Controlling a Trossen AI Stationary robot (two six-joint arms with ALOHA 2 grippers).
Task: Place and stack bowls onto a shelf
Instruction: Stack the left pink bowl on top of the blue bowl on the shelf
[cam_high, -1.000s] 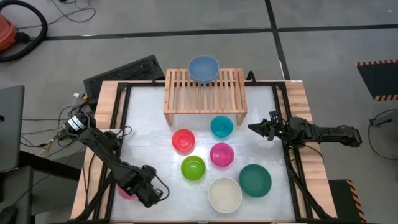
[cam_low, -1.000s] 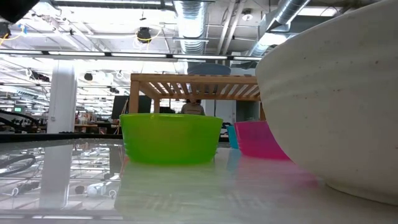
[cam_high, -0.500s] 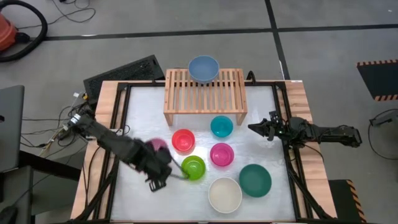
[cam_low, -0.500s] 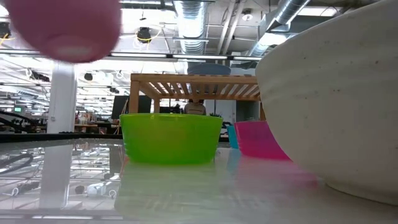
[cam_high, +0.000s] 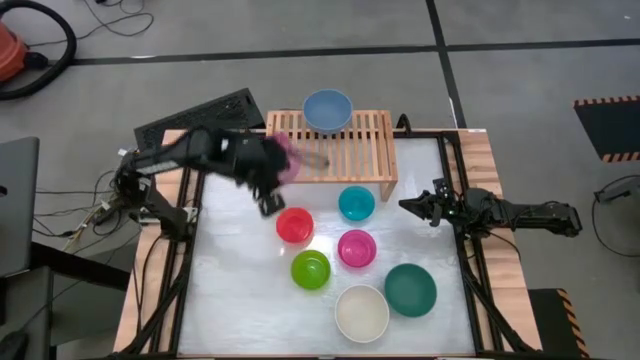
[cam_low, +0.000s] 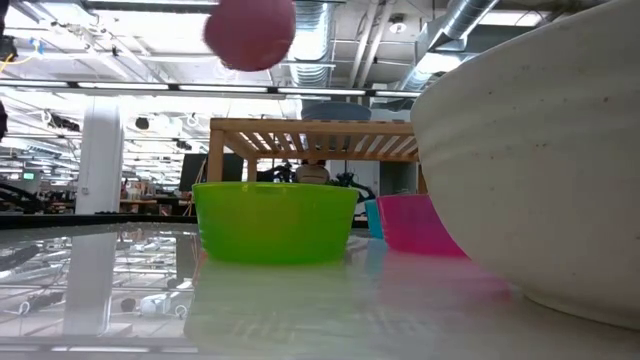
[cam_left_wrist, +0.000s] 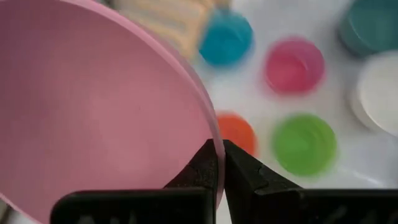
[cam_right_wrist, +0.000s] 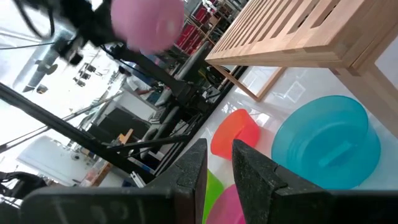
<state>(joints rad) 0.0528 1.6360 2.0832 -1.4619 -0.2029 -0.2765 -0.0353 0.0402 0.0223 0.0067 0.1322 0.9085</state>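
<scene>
Pink bowl (cam_left_wrist: 93, 106) in left tool (cam_left_wrist: 219, 163)

The shelf (cam_high: 330, 150) is pale, unpainted wood with visible grain on its slats and legs, matt. The table (cam_high: 235, 290) has a whitish top, smooth and glossy enough to mirror the room, framed by light wood boards and black metal rails. The bowls look like plain plastic: the lime green bowl (cam_low: 274, 222) has a soft sheen, the cream-white bowl (cam_low: 540, 170) is finely speckled and duller, the pink bowl (cam_left_wrist: 93, 112) smooth and matt inside. The left pincer (cam_left_wrist: 219, 171) is dark, matt plastic.
</scene>
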